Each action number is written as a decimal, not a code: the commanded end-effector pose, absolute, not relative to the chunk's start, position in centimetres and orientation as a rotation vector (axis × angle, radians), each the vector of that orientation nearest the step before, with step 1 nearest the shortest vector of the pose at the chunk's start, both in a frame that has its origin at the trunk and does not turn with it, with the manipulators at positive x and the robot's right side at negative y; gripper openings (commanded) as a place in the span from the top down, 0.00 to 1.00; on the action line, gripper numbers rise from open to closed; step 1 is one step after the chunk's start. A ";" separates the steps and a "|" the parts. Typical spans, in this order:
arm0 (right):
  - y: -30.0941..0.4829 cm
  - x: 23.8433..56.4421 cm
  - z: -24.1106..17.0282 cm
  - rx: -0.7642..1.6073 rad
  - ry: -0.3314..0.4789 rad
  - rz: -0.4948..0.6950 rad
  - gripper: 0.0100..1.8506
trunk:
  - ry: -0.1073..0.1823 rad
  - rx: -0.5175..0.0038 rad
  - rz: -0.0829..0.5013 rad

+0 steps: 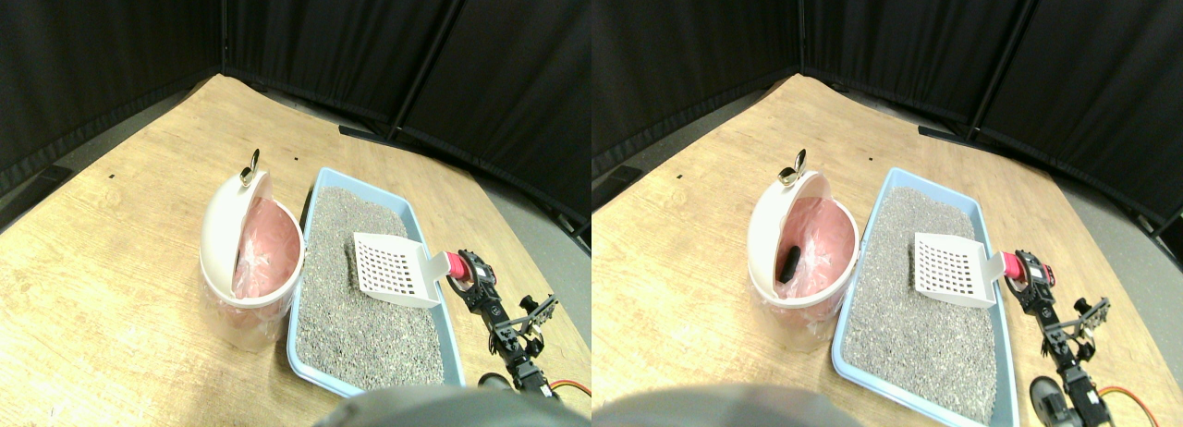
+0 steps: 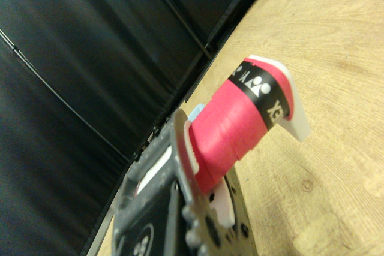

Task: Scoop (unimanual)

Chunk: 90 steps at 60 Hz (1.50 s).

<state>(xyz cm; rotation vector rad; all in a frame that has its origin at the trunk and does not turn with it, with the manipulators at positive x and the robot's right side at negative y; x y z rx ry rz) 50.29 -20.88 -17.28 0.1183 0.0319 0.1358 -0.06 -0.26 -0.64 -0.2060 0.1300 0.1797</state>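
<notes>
Fingers (image 2: pixel 198 166) clamped on my scoop's red handle (image 1: pixel 456 263), white scoop (image 1: pixel 396 268) flat over litter (image 1: pixel 356 307) mid-tray (image 1: pixel 434 339), w/ bin (image 1: pixel 250 261) left; risk: shallow angle skims, picks up nothing.

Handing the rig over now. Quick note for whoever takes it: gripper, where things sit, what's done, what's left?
Right gripper: shut on the red-wrapped handle of the white slotted scoop.
Scoop held above the grey litter in the blue litter tray, nothing visible on its blade.
White bin with pink liner stands left of the tray, lid tipped open, a dark lump inside.
Done: one lump seemingly binned.
Left: no further lumps visible in the litter.
</notes>
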 end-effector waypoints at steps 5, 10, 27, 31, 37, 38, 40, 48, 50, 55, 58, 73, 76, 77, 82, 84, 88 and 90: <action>-21.0 50.2 -17.7 0.153 -0.008 0.114 0.97 | 0.134 -0.213 0.187; -21.5 50.1 -18.3 0.178 0.003 0.089 0.97 | 0.137 -0.206 0.184; -22.2 49.6 -20.4 0.195 0.024 0.084 0.97 | 0.148 -0.172 0.152; -22.3 49.5 -20.9 0.226 0.037 0.074 0.94 | 0.152 -0.164 0.144; -22.6 49.4 -20.9 0.224 0.063 0.050 0.97 | 0.157 -0.157 0.137; -22.6 49.4 -20.9 0.218 0.068 0.041 0.97 | 0.158 -0.155 0.136; -22.7 49.3 -20.8 0.219 0.079 0.027 0.97 | 0.156 -0.153 0.134; -22.7 49.1 -20.7 0.223 0.083 0.021 0.97 | 0.158 -0.152 0.132; -22.8 49.1 -20.6 0.227 0.092 0.020 0.97 | 0.158 -0.152 0.132; -22.9 48.9 -20.2 0.201 0.179 -0.036 0.76 | 0.156 -0.149 0.129; -23.1 48.7 -19.9 0.191 0.226 -0.026 0.52 | 0.156 -0.149 0.129; -23.5 48.0 -18.7 0.268 0.261 0.058 0.17 | 0.150 -0.133 0.109; -23.5 47.8 -18.5 0.263 0.257 0.053 0.15 | 0.151 -0.124 0.096; -23.6 47.7 -18.4 0.265 0.250 0.059 0.14 | 0.151 -0.124 0.096; -23.6 47.2 -18.0 0.271 0.231 0.070 0.14 | 0.151 -0.115 0.084; -23.5 46.8 -17.7 0.283 0.212 0.075 0.16 | 0.151 -0.110 0.079; -23.6 46.4 -17.4 0.285 0.196 0.079 0.16 | 0.151 -0.102 0.069; -23.6 46.1 -17.1 0.289 0.182 0.074 0.17 | 0.149 -0.095 0.062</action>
